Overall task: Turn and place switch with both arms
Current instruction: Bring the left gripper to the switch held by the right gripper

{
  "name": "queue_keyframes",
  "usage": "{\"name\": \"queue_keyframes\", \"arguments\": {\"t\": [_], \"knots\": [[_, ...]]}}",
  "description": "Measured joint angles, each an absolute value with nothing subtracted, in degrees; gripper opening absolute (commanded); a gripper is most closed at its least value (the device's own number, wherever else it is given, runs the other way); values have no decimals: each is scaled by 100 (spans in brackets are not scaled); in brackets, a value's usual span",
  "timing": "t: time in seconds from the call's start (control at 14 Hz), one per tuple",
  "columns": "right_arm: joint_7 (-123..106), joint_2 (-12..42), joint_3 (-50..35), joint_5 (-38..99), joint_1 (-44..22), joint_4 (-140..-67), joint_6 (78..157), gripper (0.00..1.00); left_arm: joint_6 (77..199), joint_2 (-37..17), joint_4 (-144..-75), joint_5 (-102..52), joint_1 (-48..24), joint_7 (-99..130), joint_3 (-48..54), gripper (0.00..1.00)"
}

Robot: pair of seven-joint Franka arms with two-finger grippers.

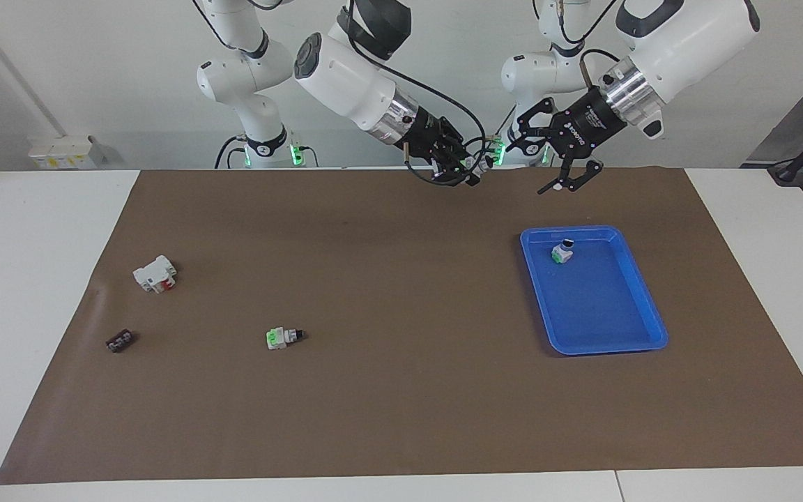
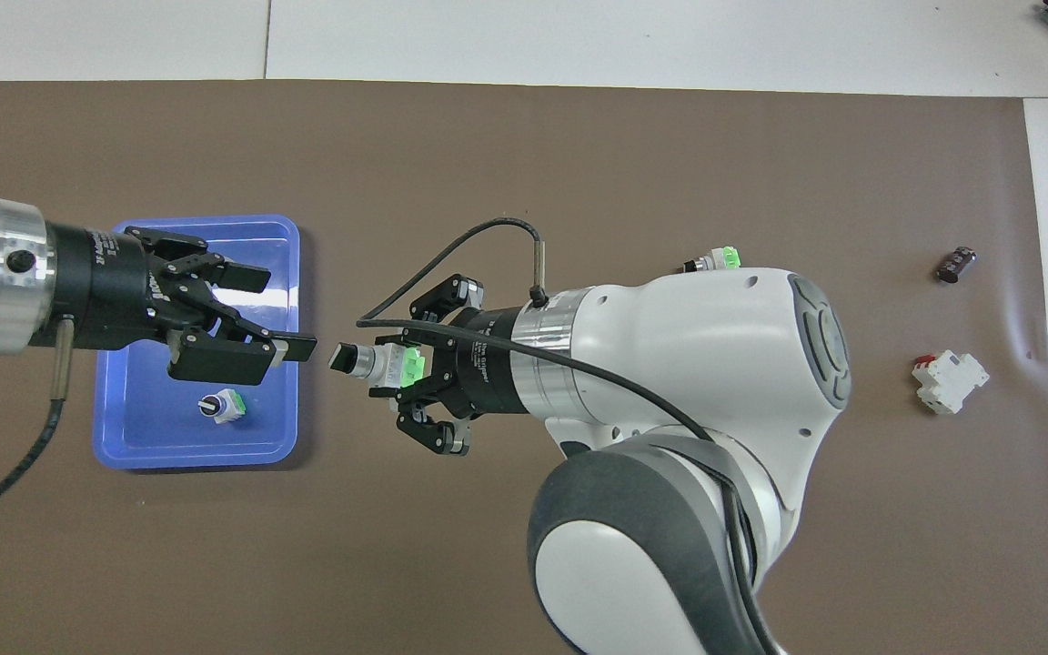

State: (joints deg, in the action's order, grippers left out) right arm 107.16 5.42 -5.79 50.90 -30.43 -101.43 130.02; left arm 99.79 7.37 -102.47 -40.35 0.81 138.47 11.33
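My right gripper (image 2: pixel 394 366) (image 1: pixel 469 172) is shut on a green and white switch (image 2: pixel 380 362) (image 1: pixel 478 166), held in the air over the mat with its black knob pointing at the left gripper. My left gripper (image 2: pixel 286 311) (image 1: pixel 532 162) is open, its fingertips a short gap from that knob and not touching it; in the overhead view it overlaps the rim of the blue tray (image 2: pixel 196 448) (image 1: pixel 603 328). A second switch (image 2: pixel 222 405) (image 1: pixel 562 252) stands in the tray. A third switch (image 2: pixel 715 261) (image 1: pixel 281 337) lies on the mat.
A white-and-red block (image 1: pixel 155 273) (image 2: pixel 949 382) and a small dark flat piece (image 1: pixel 120 341) (image 2: pixel 956 265) lie on the brown mat toward the right arm's end. The right arm's big elbow covers much of the mat's middle in the overhead view.
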Motion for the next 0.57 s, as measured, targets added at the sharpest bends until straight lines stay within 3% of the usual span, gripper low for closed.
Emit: {"name": "queue_keyframes", "arguments": {"t": [0.21,0.36,0.5,0.57], "knots": [[10717,542,-564,5202,-3034,-10143,12997,0,9975,837,-10345,-4057,-46,13904,1189,65],[10717,542,-563,5215,-3034,-10143,12997,0,9972,858,-10382,-4089,-57,13914,1194,52],[10717,542,-563,5219,-3034,-10143,12997,0,9971,859,-10387,-4133,-59,13919,1237,40],[10717,542,-563,5219,-3034,-10143,12997,0,9971,860,-10387,-4159,-59,13940,1273,40]]}}
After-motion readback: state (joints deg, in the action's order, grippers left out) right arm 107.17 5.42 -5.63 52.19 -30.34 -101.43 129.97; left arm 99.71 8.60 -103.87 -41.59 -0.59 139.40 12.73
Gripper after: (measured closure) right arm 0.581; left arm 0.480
